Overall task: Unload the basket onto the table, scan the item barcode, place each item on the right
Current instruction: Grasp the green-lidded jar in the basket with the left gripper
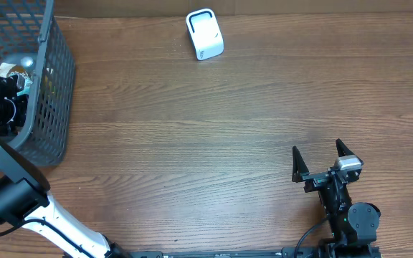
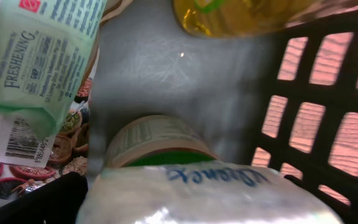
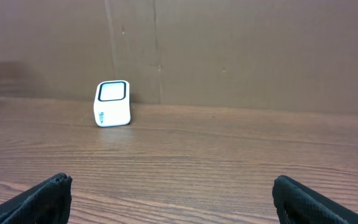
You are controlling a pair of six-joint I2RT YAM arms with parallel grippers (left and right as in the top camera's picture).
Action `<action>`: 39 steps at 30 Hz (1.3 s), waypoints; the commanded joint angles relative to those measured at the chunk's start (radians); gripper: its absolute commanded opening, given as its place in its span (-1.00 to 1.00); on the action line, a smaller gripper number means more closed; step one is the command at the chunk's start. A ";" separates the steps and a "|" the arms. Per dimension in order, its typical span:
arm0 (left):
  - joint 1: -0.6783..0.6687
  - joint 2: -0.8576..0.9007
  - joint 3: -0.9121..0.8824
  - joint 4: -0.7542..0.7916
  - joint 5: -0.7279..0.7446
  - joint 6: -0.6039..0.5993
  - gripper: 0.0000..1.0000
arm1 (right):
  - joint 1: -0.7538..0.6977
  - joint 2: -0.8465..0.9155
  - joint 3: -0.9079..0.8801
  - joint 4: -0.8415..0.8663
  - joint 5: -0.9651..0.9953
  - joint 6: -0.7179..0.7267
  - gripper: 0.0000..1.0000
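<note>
Mock checkout: barcode scanner (image 1: 205, 34), basket (image 1: 57, 86).

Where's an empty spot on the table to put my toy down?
The table is bare between the basket, the white scanner and the right end effector. Inside the basket it is crowded with packets.
</note>
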 commanded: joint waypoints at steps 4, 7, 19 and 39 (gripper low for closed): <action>-0.007 0.025 -0.003 0.003 -0.035 0.014 0.68 | -0.001 -0.007 -0.010 0.005 -0.006 -0.002 1.00; -0.007 0.025 -0.003 0.003 -0.035 0.014 0.44 | -0.001 -0.007 -0.010 0.005 -0.006 -0.002 1.00; -0.007 0.025 -0.003 0.004 -0.045 -0.013 0.39 | -0.001 -0.007 -0.010 0.005 -0.006 -0.002 1.00; -0.027 0.025 -0.022 0.014 -0.084 -0.046 0.21 | -0.001 -0.007 -0.010 0.005 -0.006 -0.002 1.00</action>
